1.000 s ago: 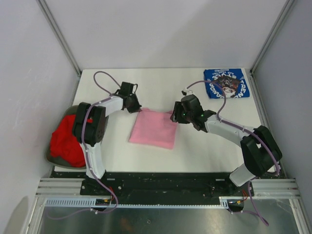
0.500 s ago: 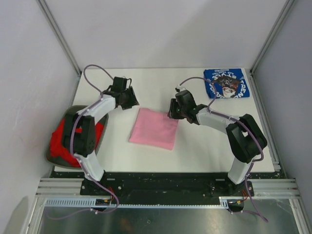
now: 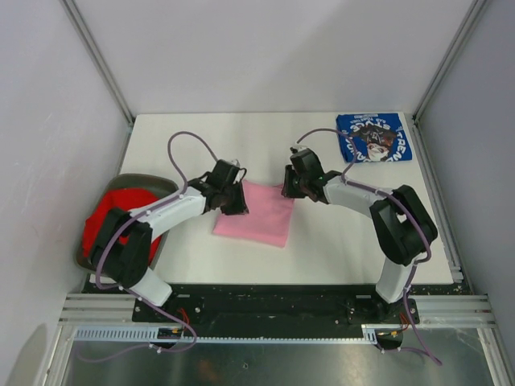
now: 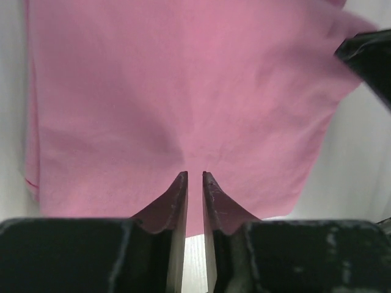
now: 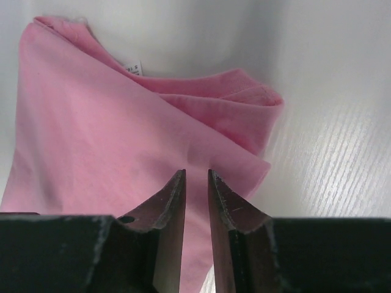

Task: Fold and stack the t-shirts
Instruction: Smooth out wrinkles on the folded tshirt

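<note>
Pink t-shirt (image 3: 256, 217) lies folded in the middle of the table (image 3: 338, 233), a near-square set slightly askew, its far edge running left to right between the arms. Left gripper (image 3: 236, 201) is above the left-middle of the shirt, jaws nearly together with cloth lying flat below the tips. Right gripper (image 3: 288, 186) is at the far-right corner, jaws slightly wider apart; whether it grips, I cannot tell. Left gripper is nearer.

1. Folded pink shirt (image 3: 257, 215) lies mid-table (image 3: 201, 137).
2. Left gripper (image 3: 235, 199) hovers over its left-middle part, right gripper (image 3: 287, 186) its far right corner.
3. Blue shirt (image 3: 374, 137) lies far right; red shirt (image 3: 109, 225) fills the bin (image 3: 135, 178).
</note>
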### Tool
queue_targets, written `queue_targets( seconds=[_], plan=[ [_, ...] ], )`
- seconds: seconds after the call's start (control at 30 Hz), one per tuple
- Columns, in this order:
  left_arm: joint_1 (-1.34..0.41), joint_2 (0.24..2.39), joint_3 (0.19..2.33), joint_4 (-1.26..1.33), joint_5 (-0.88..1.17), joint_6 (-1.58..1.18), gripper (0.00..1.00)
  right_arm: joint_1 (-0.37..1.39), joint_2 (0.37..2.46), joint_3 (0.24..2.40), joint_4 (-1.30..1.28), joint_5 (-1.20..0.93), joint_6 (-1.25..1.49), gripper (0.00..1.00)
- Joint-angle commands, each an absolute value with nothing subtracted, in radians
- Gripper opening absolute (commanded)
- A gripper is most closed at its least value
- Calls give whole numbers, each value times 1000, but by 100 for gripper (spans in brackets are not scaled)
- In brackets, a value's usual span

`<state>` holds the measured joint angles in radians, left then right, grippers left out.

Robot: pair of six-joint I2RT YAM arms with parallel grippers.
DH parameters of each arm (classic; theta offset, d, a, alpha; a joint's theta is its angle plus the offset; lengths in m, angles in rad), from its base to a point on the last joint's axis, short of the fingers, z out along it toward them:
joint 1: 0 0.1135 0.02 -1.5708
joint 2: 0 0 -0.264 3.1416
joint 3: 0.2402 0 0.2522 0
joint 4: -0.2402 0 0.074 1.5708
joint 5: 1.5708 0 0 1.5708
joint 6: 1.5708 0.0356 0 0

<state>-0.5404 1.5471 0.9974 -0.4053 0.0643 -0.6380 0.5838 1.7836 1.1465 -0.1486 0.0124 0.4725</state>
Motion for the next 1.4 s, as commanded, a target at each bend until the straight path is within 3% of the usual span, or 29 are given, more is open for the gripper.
queue_targets(
  seconds=[0.0, 0.3, 0.7, 0.9, 1.37],
  plan=[
    [-563, 1589, 955, -362, 91, -657, 18, 552, 1847, 1185, -124, -26, 448, 25],
    [-581, 1635, 896, -338, 94, -647, 17, 503, 1929, 1225, -109, -69, 430, 25],
    [-595, 1572, 918, -337, 127, -642, 20, 498, 1737, 1230, -240, -41, 458, 27],
    [-606, 1564, 934, -337, 141, -652, 22, 581, 1685, 1198, -308, -19, 474, 26],
    [-598, 1547, 920, -337, 127, -654, 24, 534, 1778, 1120, -309, -67, 514, 21]
  ],
)
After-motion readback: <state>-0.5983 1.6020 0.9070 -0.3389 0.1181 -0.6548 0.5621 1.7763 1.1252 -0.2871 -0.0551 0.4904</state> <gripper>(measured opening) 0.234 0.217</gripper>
